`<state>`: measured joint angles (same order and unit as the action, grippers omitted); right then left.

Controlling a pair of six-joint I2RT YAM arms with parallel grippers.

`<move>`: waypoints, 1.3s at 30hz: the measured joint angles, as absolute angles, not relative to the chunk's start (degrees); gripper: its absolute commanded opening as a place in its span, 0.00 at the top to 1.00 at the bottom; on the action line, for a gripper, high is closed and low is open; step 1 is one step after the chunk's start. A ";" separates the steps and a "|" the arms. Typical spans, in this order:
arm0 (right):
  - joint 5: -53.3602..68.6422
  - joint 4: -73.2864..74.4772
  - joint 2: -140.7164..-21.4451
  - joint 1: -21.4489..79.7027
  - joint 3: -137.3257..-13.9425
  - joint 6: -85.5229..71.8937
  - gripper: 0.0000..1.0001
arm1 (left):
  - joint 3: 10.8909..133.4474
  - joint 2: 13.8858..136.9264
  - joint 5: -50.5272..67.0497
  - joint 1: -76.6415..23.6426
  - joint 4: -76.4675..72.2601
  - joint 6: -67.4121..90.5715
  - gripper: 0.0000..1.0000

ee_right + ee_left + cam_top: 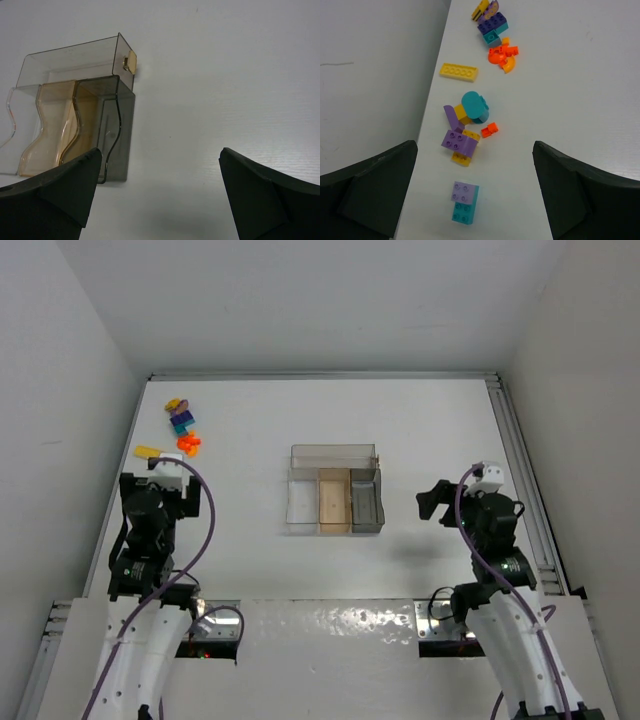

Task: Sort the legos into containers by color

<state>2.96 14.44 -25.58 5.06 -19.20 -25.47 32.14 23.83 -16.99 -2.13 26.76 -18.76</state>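
Matte black left claw [474, 146] spread, glossy studded legos [475, 106] between and ahead, right claw [161, 152] spread, clear wavy-walled tray [70, 51] ahead-left.

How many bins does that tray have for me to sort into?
4. Three sit side by side: a clear bin on the left, an amber bin in the middle, a grey bin on the right. One long narrow bin runs across their far ends.

We see open table [240, 460] between the legos [182, 425] and the tray [333, 502]; the left wall [60, 420] crowds the legos.
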 measured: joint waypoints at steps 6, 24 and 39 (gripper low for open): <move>3.01 15.68 -28.03 5.06 -22.33 -24.73 0.01 | 32.16 27.09 -19.57 -2.13 27.68 -19.49 0.00; 5.50 27.94 -50.30 5.06 -50.72 -17.82 0.33 | 76.58 83.33 -13.63 6.83 54.70 -21.04 0.13; 10.35 27.75 -55.35 5.39 -49.28 -18.96 0.33 | 81.73 95.44 -5.23 25.45 61.65 -19.57 0.17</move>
